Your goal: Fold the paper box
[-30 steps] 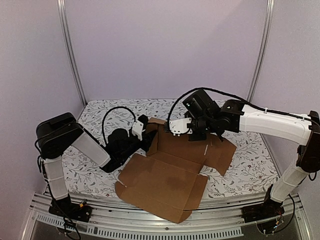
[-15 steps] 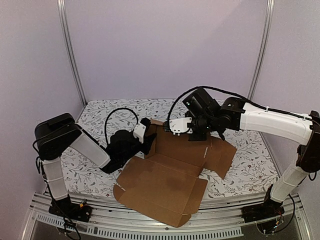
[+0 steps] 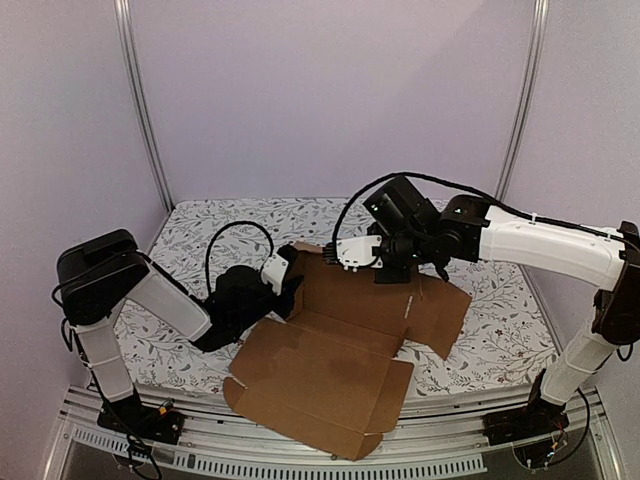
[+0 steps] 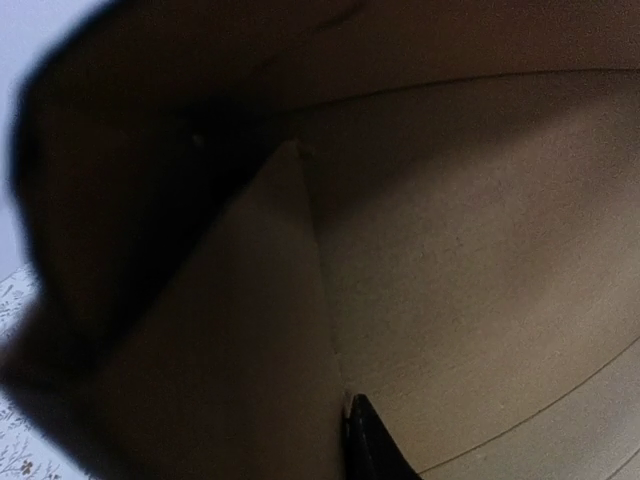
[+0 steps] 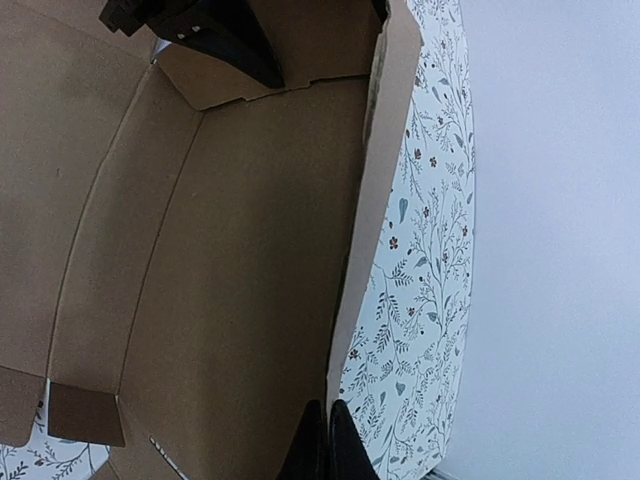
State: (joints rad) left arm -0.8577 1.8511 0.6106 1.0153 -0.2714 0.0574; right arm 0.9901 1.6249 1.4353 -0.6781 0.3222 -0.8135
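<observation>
Since a second ago the left end effector (image 3: 290,287) has shifted lower left, dragging the brown corrugated cardboard box (image 3: 320,375), which lies mid-frame on the floral desk (image 3: 200,235); this end effector is slightly open and closing. The right end effector (image 5: 327,445) is fully closed at the raised rear wall. More dragging may flatten that wall.

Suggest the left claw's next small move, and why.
Probably close the left claw on the raised side flap of the paper box and swing it inward: the far wall stands upright by the shut right claw, and that flap meets it at the corner.
</observation>
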